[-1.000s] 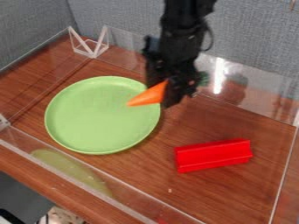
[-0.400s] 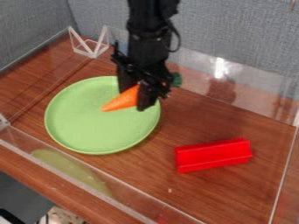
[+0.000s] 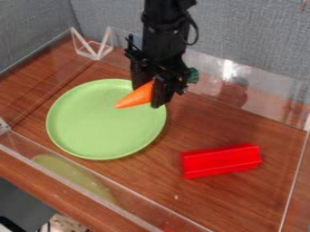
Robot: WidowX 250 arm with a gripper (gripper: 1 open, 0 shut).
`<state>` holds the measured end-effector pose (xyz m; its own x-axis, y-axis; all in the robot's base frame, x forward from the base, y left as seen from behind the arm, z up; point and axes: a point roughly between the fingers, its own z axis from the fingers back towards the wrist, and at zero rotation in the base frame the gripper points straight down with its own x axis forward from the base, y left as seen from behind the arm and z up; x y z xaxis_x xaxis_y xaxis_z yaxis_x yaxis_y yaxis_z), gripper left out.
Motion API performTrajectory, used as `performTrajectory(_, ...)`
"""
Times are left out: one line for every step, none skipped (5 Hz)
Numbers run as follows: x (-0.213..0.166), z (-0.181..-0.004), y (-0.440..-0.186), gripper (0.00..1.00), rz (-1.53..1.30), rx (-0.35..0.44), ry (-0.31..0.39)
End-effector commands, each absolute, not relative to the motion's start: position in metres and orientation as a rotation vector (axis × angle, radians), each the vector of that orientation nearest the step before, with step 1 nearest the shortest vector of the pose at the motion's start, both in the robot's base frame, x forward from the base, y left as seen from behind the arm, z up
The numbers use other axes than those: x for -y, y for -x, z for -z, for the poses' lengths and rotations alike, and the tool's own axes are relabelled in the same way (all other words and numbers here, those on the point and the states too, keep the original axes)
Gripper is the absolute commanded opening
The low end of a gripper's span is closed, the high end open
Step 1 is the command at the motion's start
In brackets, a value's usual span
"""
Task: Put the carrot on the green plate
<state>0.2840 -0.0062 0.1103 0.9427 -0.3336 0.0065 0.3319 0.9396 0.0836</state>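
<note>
The orange carrot [image 3: 134, 97] hangs tilted in the air, its tip pointing left and down over the right part of the green plate [image 3: 91, 124]. My black gripper [image 3: 158, 88] comes down from above and is shut on the carrot's thick end. The carrot's green top is mostly hidden behind the fingers. The plate lies flat on the wooden table, left of centre, with nothing on it.
A red rectangular block [image 3: 222, 160] lies on the table at the front right. A pale yellow-green elongated shape [image 3: 72, 177] sits by the front left edge. A white wire stand [image 3: 92, 43] is at the back left. Clear plastic walls [image 3: 260, 86] border the table.
The gripper carried the carrot left from the plate's right rim to over the plate, then shifted slightly back right and up. The red block and plate stayed put.
</note>
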Motion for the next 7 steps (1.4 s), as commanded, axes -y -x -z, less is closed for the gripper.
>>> performTrajectory(-0.008, -0.115, -0.268, 0.00, 0.306, 0.041, -0.087)
performTrajectory(-0.028, -0.105, -0.256, 0.00, 0.285, 0.031, -0.084)
performTrajectory(-0.038, -0.094, -0.250, 0.00, 0.284, 0.030, -0.065)
performTrajectory(-0.043, -0.084, -0.250, 0.00, 0.292, 0.027, -0.051)
performTrajectory(-0.046, -0.082, -0.253, 1.00, 0.300, 0.026, -0.044)
performTrajectory(-0.049, -0.082, -0.256, 1.00, 0.302, 0.026, -0.038)
performTrajectory(-0.053, -0.083, -0.264, 1.00, 0.298, 0.035, -0.043)
